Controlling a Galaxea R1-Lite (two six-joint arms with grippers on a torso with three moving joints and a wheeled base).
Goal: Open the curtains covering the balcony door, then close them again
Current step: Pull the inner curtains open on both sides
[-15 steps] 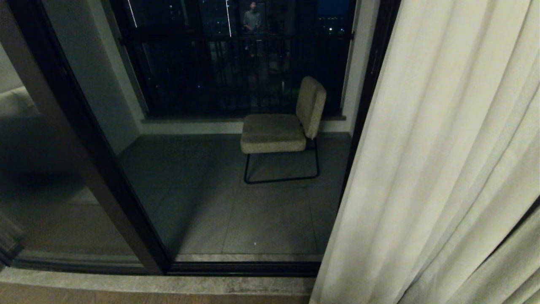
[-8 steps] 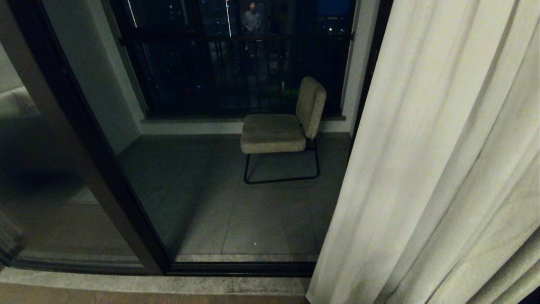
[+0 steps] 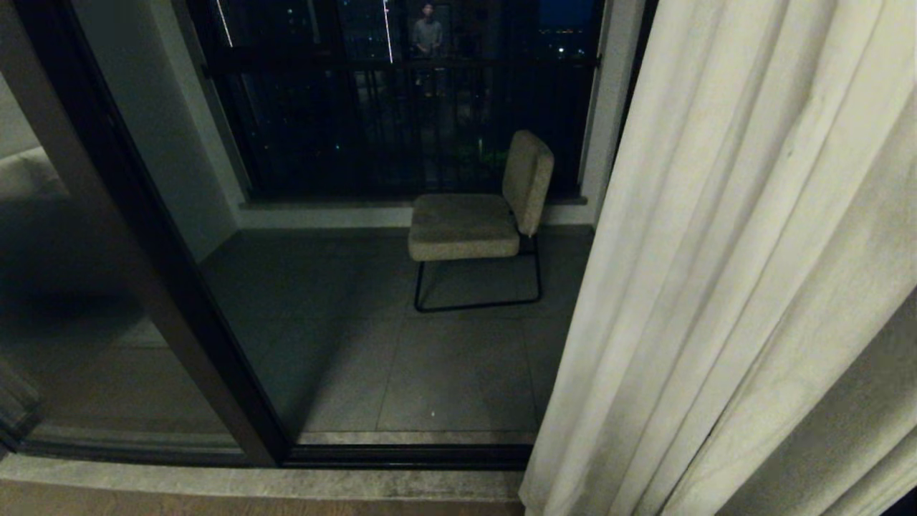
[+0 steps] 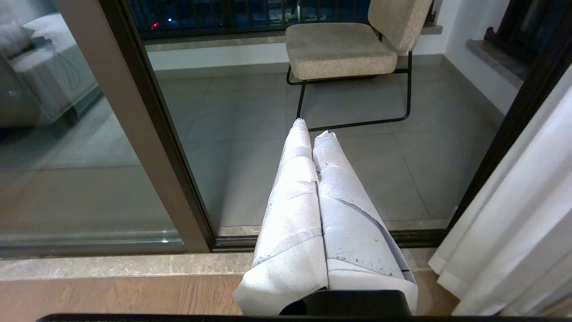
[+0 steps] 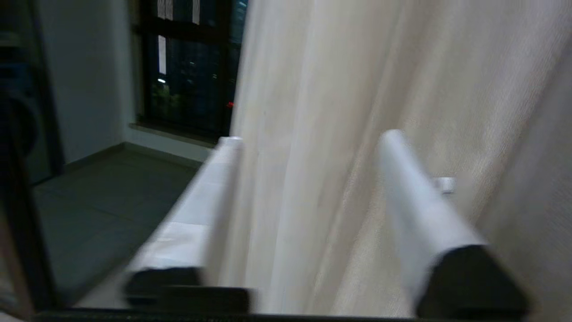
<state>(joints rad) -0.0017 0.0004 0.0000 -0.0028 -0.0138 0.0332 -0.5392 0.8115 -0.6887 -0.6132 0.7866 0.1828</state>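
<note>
Head view: curtains (image 3: 738,272) bunched at right, balcony door (image 3: 165,287) glass uncovered, chair (image 3: 476,215) beyond | right gripper (image 5: 308,138) fingers spread, curtain folds between them | left gripper (image 4: 313,127) pressed together, empty, near floor

Both tools (image 4: 316,134) (image 5: 308,138) have white-wrapped fingers; black bases.

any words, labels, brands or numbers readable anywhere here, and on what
None: no readable text appears in any view.
The curtains, the chair and the balcony door frame carry no print or label.
The white wrapping on the left gripper shows only creases and faint specks, no letters.
The right gripper is blurred; no marks can be made out on it.
</note>
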